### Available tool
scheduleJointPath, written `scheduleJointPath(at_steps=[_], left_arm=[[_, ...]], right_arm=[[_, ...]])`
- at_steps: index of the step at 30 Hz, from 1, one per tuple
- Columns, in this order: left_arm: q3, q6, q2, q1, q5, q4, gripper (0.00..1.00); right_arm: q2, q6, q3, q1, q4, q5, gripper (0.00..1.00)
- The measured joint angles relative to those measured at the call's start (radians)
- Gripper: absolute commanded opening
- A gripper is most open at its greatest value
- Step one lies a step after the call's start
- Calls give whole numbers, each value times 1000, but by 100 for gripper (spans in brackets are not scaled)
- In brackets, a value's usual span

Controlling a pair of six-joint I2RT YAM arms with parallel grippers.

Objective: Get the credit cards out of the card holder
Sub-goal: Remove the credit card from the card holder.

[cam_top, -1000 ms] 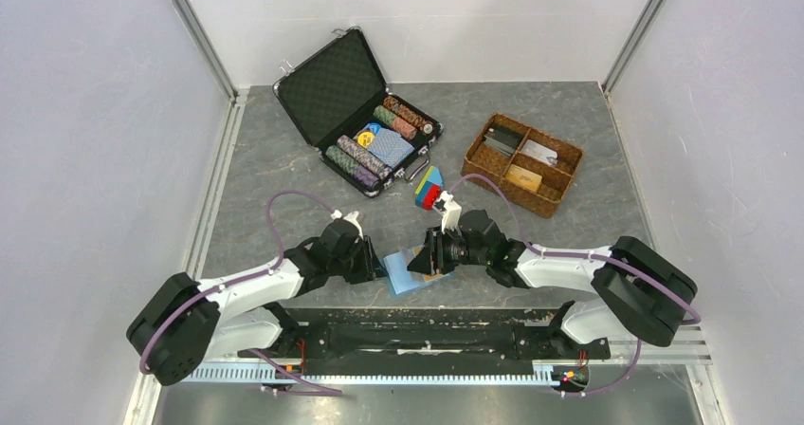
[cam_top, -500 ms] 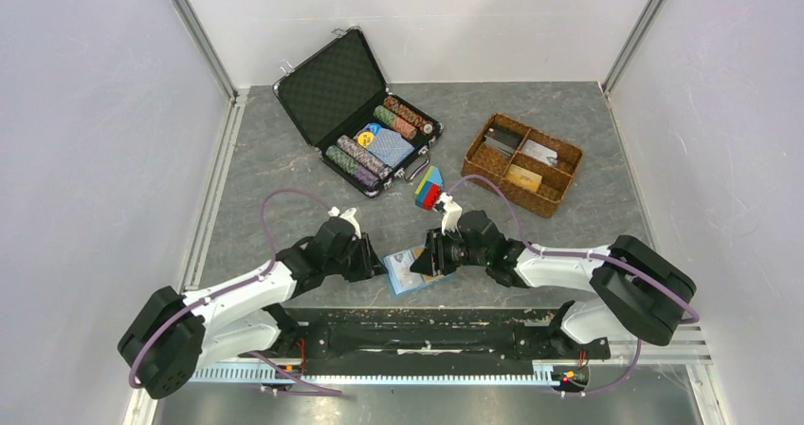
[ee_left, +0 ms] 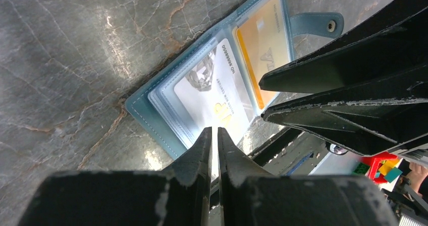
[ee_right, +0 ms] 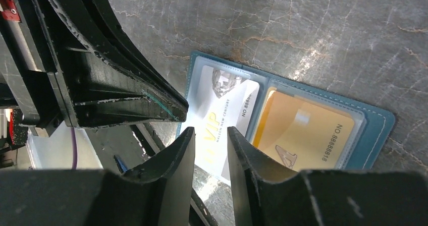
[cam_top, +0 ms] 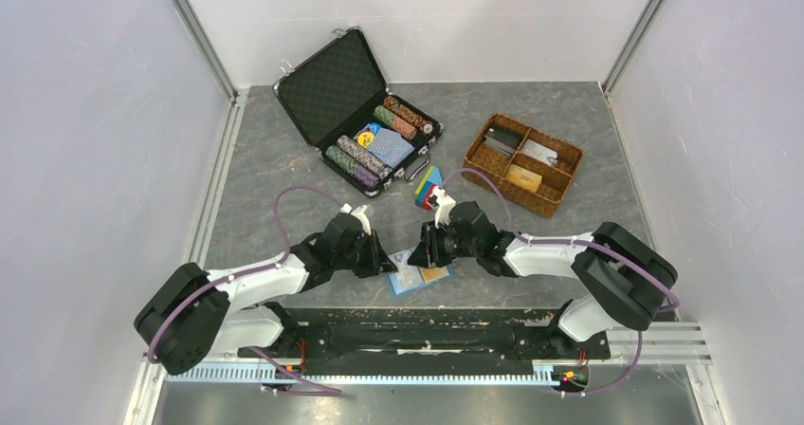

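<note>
Plainly found open card holder (ee_right: 376, 135) lying long axis left-right; left hand (ee_left: 212, 131) almost closed at its edge, right hand (ee_right: 211, 135) narrowly parted above.

Right wrist view, orange-yellow card (ee_right: 303, 135) in the card holder (ee_right: 377, 127): "NO 88888818" printed along the long edge, next to an "A"-like logo. Greyish card (ee_right: 227, 110) in the neighbouring pocket: large yellow "VIP", tiny line beneath reading roughly "MILLION NEW CENTURY", then a number starting "NO 8888". Left wrist view: same "NO" strings, digits too glared to confirm.
</note>
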Motion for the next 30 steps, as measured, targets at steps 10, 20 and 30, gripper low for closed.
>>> scheduleJointPath(at_steps=[10, 20, 30], left_arm=[[-38, 0, 66, 0, 2, 102, 12], [-62, 0, 60, 0, 5, 143, 13], [-78, 0, 52, 0, 5, 160, 14]], right_arm=[[75, -32, 27, 0, -40, 32, 32], [86, -37, 27, 0, -35, 34, 33], [109, -5, 1, -23, 43, -16, 32]])
